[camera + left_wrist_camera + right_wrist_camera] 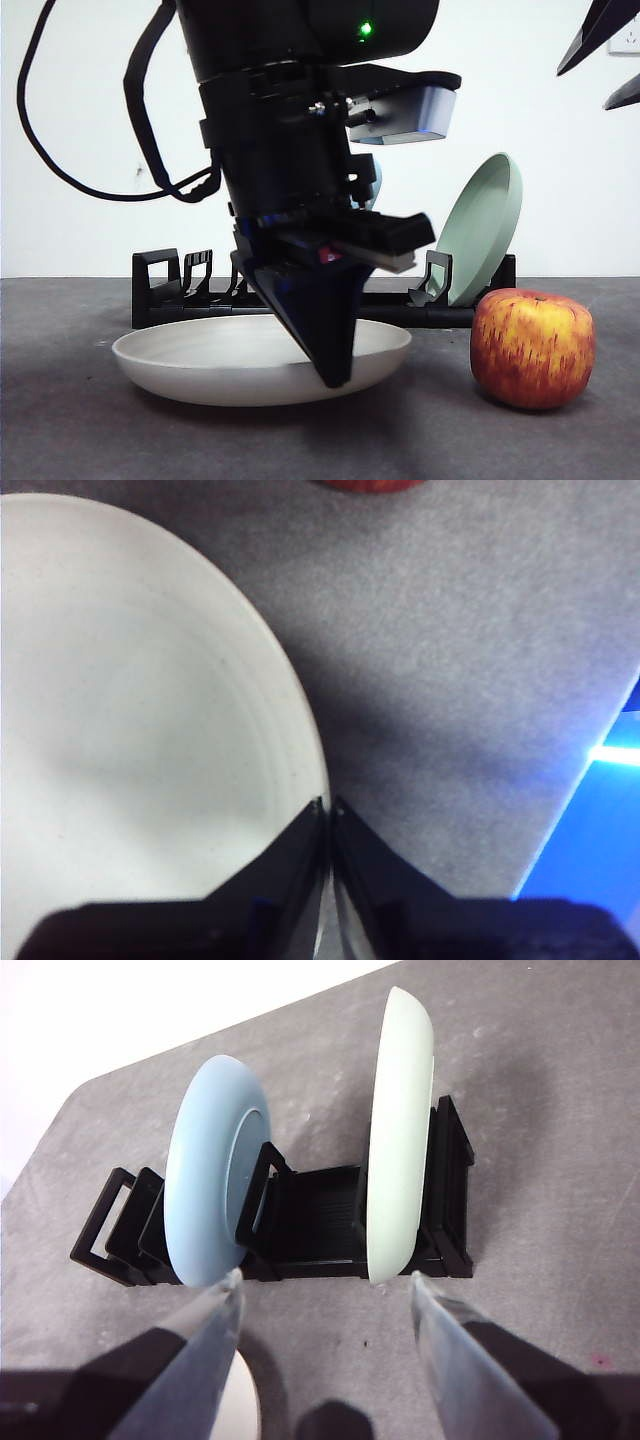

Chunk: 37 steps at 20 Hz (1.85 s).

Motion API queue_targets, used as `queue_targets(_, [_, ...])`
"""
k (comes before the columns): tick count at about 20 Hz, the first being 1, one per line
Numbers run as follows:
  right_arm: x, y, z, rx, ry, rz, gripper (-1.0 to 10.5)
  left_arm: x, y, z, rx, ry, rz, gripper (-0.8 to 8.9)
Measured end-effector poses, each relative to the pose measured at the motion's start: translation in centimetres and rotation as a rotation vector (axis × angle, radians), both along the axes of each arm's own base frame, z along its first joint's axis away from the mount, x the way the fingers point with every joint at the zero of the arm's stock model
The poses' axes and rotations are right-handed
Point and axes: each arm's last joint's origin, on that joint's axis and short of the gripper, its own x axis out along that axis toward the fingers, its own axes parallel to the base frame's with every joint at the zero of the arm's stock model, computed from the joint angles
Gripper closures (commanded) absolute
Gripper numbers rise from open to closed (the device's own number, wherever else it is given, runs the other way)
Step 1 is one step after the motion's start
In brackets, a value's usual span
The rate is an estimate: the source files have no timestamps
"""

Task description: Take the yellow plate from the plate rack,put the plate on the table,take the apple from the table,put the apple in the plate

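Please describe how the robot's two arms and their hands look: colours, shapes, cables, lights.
The left hand belongs to a bulky black arm with a looping black cable, a green light and a grey camera box; its jaws are black wedges. The right hand has two tapered jaws that look pale and glossy.

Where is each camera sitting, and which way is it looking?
Front view: low at table height, looking across at yellow plate, apple, plate rack; left gripper comes from above.
Left wrist view: looks down at the plate's rim; own jaws clamp it.
Right wrist view: high, facing the rack; own jaws open.
Shared: plate, rack.
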Motion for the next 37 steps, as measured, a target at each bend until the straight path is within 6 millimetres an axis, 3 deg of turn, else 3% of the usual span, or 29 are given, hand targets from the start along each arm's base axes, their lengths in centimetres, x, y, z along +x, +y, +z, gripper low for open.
queue_targets(2, [0.0,0.0,-0.1,-0.003,0.007,0.002,6.6,-0.1,-0.1,0.0,-0.026,0.043,-0.020,3.89])
queue_targets(3, [-0.1,0.0,-0.2,-0.005,0.020,0.003,6.6,-0.2,-0.1,0.0,-0.032,0.054,-0.025,3.40])
queue_targets(7, [-0.3,0.4,-0.4,-0.026,0.052,0.030,6.3,-0.2,0.0,0.2,-0.041,0.052,-0.012,3.44])
queue_targets(9, [-0.5,1.2,-0.2,-0.053,0.053,0.082,4.7,-0.2,0.5,2.0,-0.087,0.011,0.023,3.44])
queue_targets(11, [-0.6,2.2,0.6,-0.080,0.017,0.138,4.3,-0.7,1.7,6.2,-0.201,-0.086,0.056,3.44])
queue_targets(13, [-1.1,3.7,1.2,-0.135,0.007,0.181,4.3,-1.5,3.7,11.6,-0.352,-0.234,0.105,3.44])
queue_targets(16, [-1.8,6.0,1.3,-0.298,0.046,0.236,2.4,-3.5,8.6,18.4,-0.528,-0.465,0.228,3.44])
queue_targets(18, [-1.9,7.5,0.3,-0.415,0.107,0.283,2.4,-5.2,12.5,21.8,-0.626,-0.606,0.330,3.45])
queue_targets(21, [-1.3,9.3,-2.1,-0.490,0.233,0.375,2.5,-8.0,17.4,24.6,-0.755,-0.755,0.448,3.45])
queue_targets(24, [0.2,10.9,-5.0,-0.545,0.349,0.426,2.5,-10.1,20.8,25.8,-0.832,-0.828,0.516,3.46])
queue_targets(26, [1.1,11.7,-7.1,-0.599,0.422,0.427,2.5,-10.8,21.9,25.9,-0.841,-0.844,0.535,3.46])
queue_targets(28, [1.9,12.3,-9.2,-0.632,0.502,0.446,2.5,-10.9,22.0,25.6,-0.805,-0.843,0.546,3.46])
queue_targets(34, [2.6,12.7,-12.1,-0.670,0.624,0.470,2.6,-10.8,22.0,25.1,-0.754,-0.819,0.543,3.46])
queue_targets(35, [2.6,12.8,-12.5,-0.675,0.648,0.470,2.8,-10.8,22.0,25.0,-0.752,-0.818,0.543,3.46])
queue_targets(37, [2.6,12.8,-12.8,-0.668,0.672,0.455,6.3,-10.8,22.0,25.0,-0.751,-0.818,0.544,3.46])
